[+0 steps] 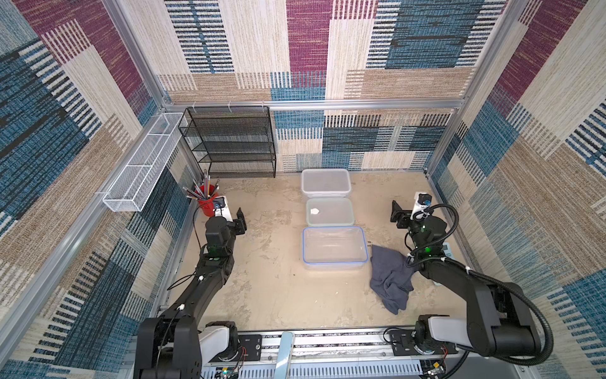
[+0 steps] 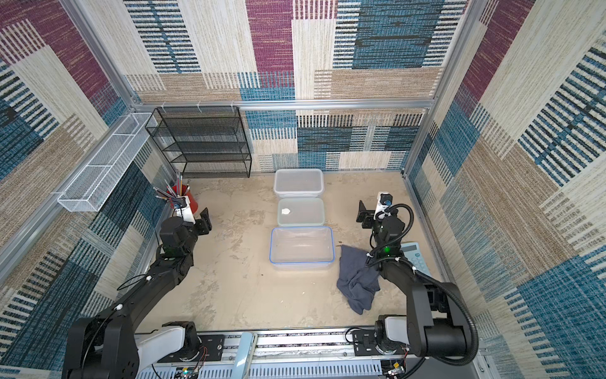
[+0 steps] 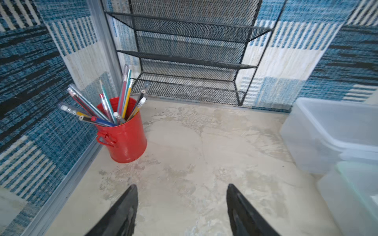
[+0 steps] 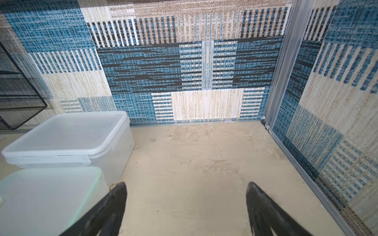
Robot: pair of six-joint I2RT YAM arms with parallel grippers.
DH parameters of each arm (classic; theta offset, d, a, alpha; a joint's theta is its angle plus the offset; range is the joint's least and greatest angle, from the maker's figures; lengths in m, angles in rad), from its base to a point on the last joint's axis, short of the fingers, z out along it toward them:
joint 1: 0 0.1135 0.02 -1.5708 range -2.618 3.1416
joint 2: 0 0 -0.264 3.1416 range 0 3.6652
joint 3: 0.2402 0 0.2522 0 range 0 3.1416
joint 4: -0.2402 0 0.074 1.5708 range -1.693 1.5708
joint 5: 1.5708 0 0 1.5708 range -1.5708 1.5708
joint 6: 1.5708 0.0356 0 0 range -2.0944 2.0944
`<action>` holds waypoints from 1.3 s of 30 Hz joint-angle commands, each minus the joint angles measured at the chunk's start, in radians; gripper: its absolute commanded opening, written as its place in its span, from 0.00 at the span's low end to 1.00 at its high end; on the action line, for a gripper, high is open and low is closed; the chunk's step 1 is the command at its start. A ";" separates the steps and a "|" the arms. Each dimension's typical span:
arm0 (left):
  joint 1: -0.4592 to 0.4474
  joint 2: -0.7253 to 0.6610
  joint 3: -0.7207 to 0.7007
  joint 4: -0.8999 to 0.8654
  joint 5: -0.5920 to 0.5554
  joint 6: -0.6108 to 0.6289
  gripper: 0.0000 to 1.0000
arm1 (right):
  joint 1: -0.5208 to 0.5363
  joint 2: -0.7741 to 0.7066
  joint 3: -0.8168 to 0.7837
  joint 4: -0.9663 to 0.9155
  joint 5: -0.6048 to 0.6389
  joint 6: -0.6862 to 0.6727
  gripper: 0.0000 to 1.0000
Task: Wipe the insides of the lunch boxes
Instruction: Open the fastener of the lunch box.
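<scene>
Grey crumpled cloth (image 1: 390, 282) lies loose beside the blue-rimmed clear plastic lunch box (image 1: 334, 246), so we judge wiping unstarted; left end effector (image 3: 181, 185) and right end effector (image 4: 186, 182) gape empty.

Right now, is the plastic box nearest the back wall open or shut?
Shut. In the right wrist view a frosted lid lies flat over the far lunch box, its clip flap folded down the side.
</scene>
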State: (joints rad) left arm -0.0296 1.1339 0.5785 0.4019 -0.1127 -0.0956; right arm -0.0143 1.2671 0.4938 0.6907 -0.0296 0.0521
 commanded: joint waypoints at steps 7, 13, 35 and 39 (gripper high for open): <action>-0.210 0.008 0.141 -0.256 0.172 -0.130 0.66 | 0.121 -0.142 0.074 -0.333 -0.176 0.406 0.77; -0.351 0.130 0.272 -0.309 0.261 -0.196 0.65 | 0.172 -0.138 -0.011 -0.189 -0.263 0.688 0.78; -0.668 0.433 0.429 -0.433 0.288 -0.259 0.60 | 0.257 -0.477 -0.424 -0.111 -0.128 1.154 0.89; -0.677 0.467 0.441 -0.449 0.290 -0.263 0.59 | 0.257 -0.483 -0.433 -0.099 -0.142 1.170 0.89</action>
State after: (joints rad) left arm -0.7021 1.5875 1.0050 -0.0269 0.1856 -0.3443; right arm 0.2409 0.7849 0.0650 0.5774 -0.1730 1.1873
